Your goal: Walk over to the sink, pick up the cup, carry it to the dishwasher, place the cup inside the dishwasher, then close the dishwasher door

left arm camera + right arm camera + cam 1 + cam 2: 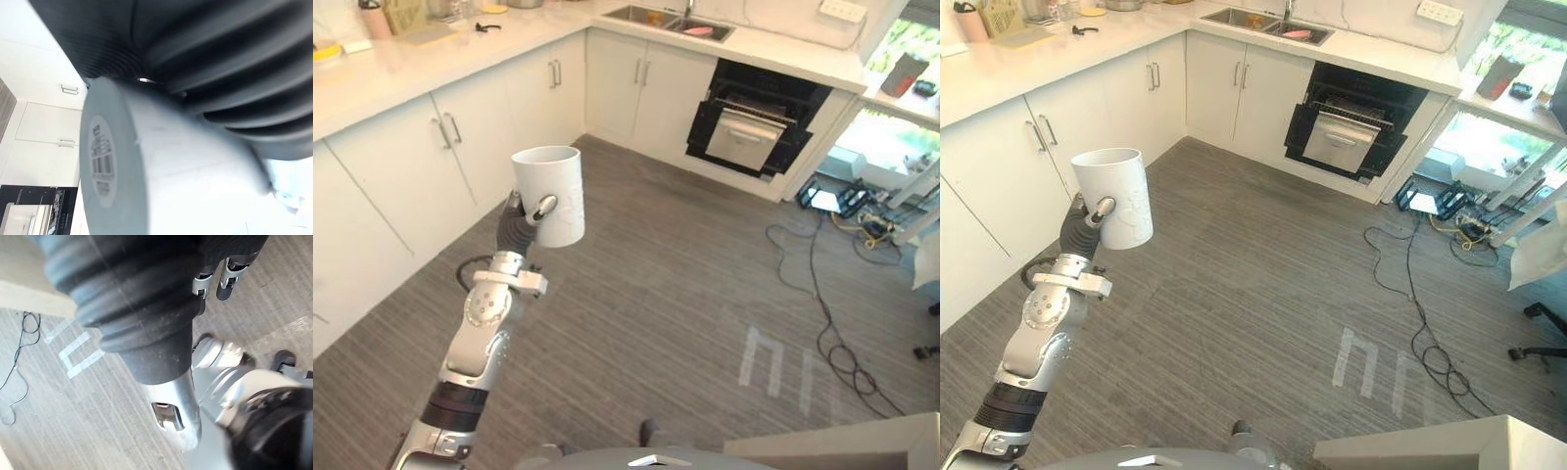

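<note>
Left hand [521, 231]: clamped on the white cup [551, 192], with the thumb curled across the cup's near wall. The cup is upright with its mouth up, held in the air well short of the dishwasher [756, 123] and off to its left. In your left wrist view the cup's base, with a printed label on it, sits against the dark ribbed cover.

Right hand [229, 280]: in its own wrist view the fingers hang straight and relaxed above the floor.

Dishwasher: it sits under the counter [773, 51] at the far wall. Its front is open, showing the dark inside with a silver panel in the opening.

Around it:
- The sink [668, 20] is set in the counter just left of the dishwasher and above it. Something pink [698, 30] lies in the basin nearer the dishwasher.
- White cabinets [636, 93] start just left of the dishwasher, turn the corner and run along the wall past the cup's left side.
- Grey plank floor [646, 255] lies between the cup and the dishwasher.

Watch these on your way:
- Black cables [822, 294] lie on the floor right of the dishwasher and loop out well in front of it.
- Dark equipment [842, 199] sits on the floor just right of the dishwasher, by the window.
- Pale tape marks [773, 362] are on the floor well in front of the dishwasher, slightly to its right.
- A pale board corner [847, 446] lies farthest from the dishwasher, on its right side.
</note>
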Controlling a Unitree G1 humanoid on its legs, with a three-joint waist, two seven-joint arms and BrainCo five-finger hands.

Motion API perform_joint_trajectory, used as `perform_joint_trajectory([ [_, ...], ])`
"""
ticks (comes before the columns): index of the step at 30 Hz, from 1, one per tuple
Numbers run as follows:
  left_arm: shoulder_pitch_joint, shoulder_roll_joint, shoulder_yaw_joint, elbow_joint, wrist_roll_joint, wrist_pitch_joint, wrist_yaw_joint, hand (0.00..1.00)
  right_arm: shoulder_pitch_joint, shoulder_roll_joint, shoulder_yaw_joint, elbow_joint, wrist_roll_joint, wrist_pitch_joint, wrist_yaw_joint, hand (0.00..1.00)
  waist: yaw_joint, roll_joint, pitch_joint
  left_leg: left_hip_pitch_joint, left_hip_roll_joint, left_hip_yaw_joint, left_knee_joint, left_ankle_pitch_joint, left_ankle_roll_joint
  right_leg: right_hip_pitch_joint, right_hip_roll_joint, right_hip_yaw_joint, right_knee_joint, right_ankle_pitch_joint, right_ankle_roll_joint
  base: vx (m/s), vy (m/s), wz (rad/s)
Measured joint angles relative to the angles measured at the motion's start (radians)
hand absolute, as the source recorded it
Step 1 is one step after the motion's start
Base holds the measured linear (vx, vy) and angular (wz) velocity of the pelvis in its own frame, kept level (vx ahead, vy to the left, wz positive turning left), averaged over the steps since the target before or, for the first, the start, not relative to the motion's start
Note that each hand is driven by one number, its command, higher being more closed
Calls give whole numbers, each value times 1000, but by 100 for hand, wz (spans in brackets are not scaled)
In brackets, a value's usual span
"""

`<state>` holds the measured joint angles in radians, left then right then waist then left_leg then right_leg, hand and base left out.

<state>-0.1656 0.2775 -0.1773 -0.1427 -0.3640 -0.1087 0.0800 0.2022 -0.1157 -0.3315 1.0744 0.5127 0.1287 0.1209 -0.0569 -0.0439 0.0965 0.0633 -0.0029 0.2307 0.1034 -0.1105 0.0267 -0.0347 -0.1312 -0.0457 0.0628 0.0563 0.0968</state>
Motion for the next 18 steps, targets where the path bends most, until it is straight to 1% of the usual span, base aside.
perform_joint_trajectory([
  [1,0,-10,-7,1,0,1,-2,100,-18,-17,12,0,4,7,0,0,-6,16,-7,16,9,17,-36,12,-11,2,14,5,-17,7,-7,80,-108,-33],
  [2,-2,-11,-10,4,0,1,-4,100,-26,-24,14,-3,23,13,-1,0,-15,26,-14,33,20,27,-61,19,-20,7,29,13,-33,12,-15,70,-113,-33],
  [3,-6,-11,-11,9,-1,1,-7,100,-27,-24,14,-6,37,17,-1,0,-21,27,-14,45,25,32,-70,21,-23,17,35,14,-43,15,-18,42,-74,-20],
  [4,-32,-5,22,119,-8,1,-22,100,-10,-18,84,-42,74,53,4,0,-67,20,-20,100,44,68,-145,53,-44,71,63,5,-150,64,-27,15,-26,-4],
  [10,-32,-11,22,120,-8,1,-19,100,-6,-12,80,-38,75,50,9,0,-72,19,-20,117,42,75,-157,54,-45,74,63,8,-142,63,-27,-1,0,-3],
  [12,-32,-33,20,121,-8,5,-18,100,-3,-6,72,-36,74,43,22,0,-79,22,-17,133,40,86,-164,49,-52,65,62,7,-99,45,-25,-13,11,-15],
  [14,-31,-77,13,122,-7,24,-13,100,16,15,49,-37,74,26,45,0,-80,21,-13,156,36,102,-175,41,-49,38,53,-8,-7,2,-24,-38,25,-10],
  [16,-20,-118,-6,122,-8,50,13,100,54,50,8,-36,79,10,56,0,-83,14,-8,194,21,115,-180,24,-29,11,19,-85,127,-58,-27,-89,14,-7],
  [18,1,-133,-16,123,-10,68,40,100,85,64,-8,-35,91,0,70,0,-85,16,-10,213,8,118,-175,11,-19,-4,-5,-113,202,-89,-33,-35,46,-5],
])
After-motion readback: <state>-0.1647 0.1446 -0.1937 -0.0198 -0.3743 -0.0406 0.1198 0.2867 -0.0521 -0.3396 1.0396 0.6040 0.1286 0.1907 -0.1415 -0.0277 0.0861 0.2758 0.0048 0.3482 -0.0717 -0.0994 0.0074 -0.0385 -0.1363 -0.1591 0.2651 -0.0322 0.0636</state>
